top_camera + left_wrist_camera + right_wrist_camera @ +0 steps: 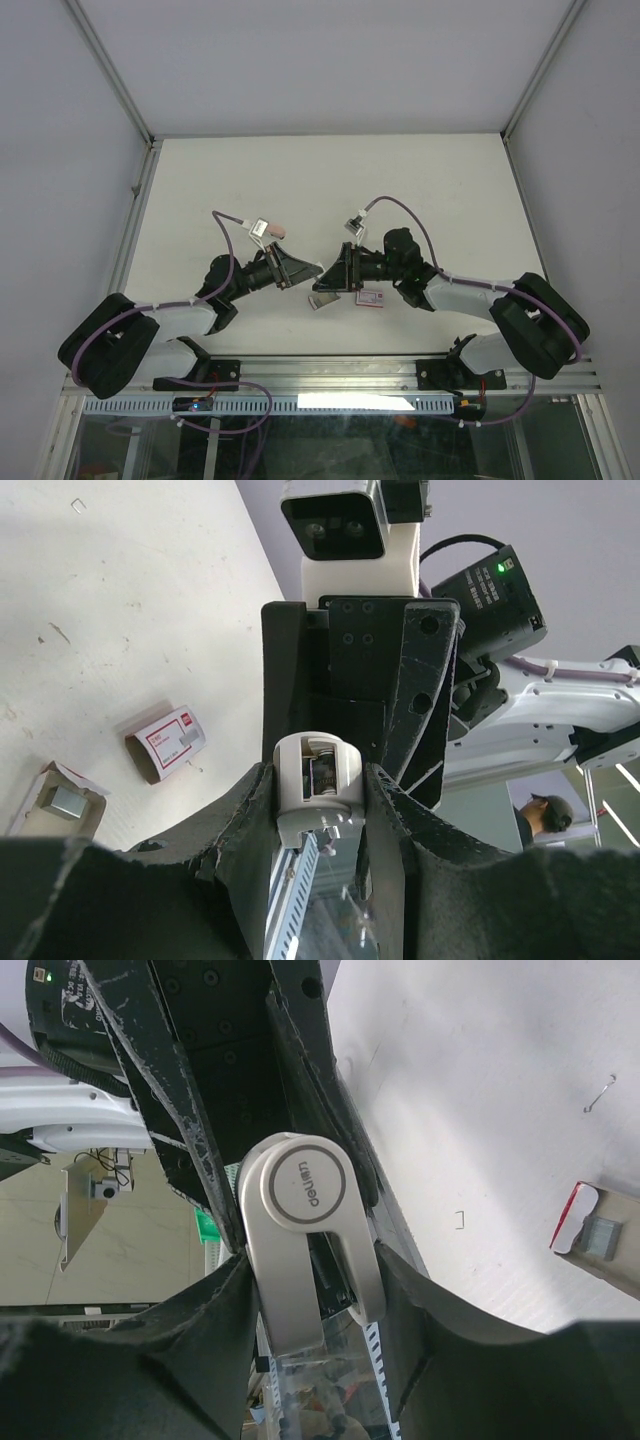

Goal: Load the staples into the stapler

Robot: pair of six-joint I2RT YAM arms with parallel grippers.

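A: Left hand (318,815) clamps the stapler (312,765). Right hand (315,1270) brackets its other end, and I cannot tell whether it's pinching.
B: Staples (372,297) lie on the tabletop (300,180) nearby. Opposed pulls could wrench the stapler loose.

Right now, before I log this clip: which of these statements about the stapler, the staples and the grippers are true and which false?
1. The left gripper is closed on the stapler. True.
2. The red-labelled staple box is held by the right gripper. False: it lies on the table.
3. The inner tray is out of the box, with staples in it. True.
4. The grippers work at opposite sides of the table. False: they meet mid-table, with the stapler between the fingers of both.
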